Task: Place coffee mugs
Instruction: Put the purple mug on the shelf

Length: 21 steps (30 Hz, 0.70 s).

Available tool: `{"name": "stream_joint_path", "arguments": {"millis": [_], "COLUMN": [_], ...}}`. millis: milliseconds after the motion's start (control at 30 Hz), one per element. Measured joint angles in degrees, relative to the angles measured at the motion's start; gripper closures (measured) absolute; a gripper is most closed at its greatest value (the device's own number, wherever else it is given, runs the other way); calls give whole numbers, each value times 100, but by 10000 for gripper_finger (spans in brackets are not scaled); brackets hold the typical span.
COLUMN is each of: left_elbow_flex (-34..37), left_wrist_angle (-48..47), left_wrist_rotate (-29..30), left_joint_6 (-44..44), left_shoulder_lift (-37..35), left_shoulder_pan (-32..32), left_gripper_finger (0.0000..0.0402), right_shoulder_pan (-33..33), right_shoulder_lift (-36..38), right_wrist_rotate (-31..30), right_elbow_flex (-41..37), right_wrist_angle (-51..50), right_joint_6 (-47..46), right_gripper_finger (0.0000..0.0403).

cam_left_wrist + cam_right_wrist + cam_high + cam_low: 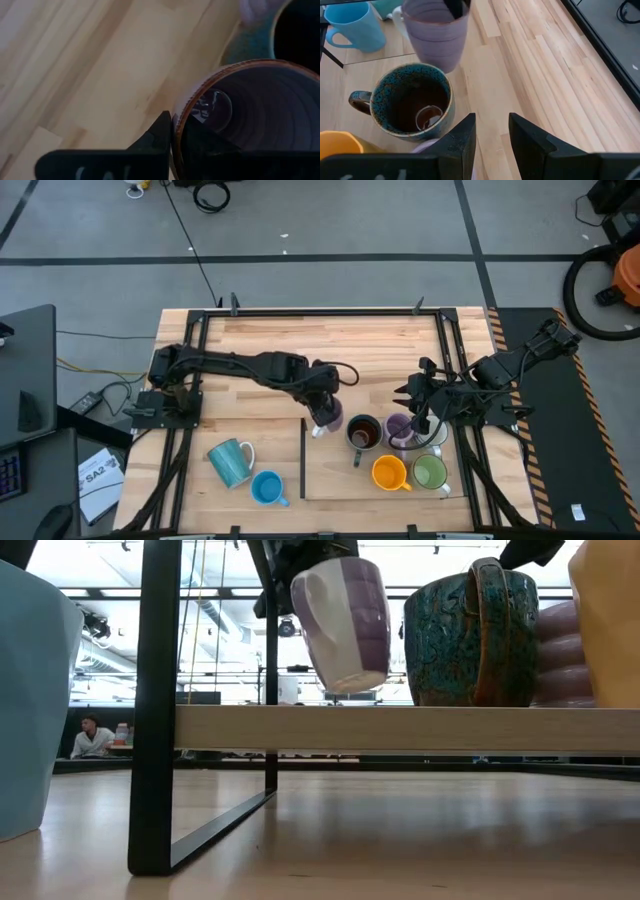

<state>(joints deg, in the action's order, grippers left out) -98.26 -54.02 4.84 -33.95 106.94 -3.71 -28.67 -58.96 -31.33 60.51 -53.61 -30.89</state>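
My left gripper is shut on a purple mug, which hangs just above the raised board in the low view. On the board stand a dark teal mug with a brown inside, a second purple mug, an orange mug and a green mug. A teal mug and a bright blue mug sit on the table to the board's left. My right gripper stands open above the second purple mug, with nothing between its fingers. My left gripper holds the purple mug by its rim wall, one finger inside the mug and one outside. The fingers come from above, slanting down. The mug hangs tilted below them, its base clear of the board.
The board rests on a black frame near the table's front middle. Black rails run along the table's edges. Bare wood lies at the table's far middle. A dark desk and a black floor mat flank the table.
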Motion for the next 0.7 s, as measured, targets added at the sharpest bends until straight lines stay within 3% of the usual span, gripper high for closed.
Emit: {"name": "stream_joint_path", "arguments": {"millis": [700], "left_elbow_flex": [628], "left_wrist_angle": [359], "left_wrist_rotate": [159], "left_joint_6": [-492], "left_shoulder_lift": [0], "left_shoulder_pan": [-403], "left_gripper_finger": [370], "right_shoulder_pan": [-1], "right_shoulder_lift": [2], "right_wrist_rotate": [-2], "right_elbow_flex": [2], "right_wrist_angle": [169], "right_joint_6": [2], "right_gripper_finger": [281]}}
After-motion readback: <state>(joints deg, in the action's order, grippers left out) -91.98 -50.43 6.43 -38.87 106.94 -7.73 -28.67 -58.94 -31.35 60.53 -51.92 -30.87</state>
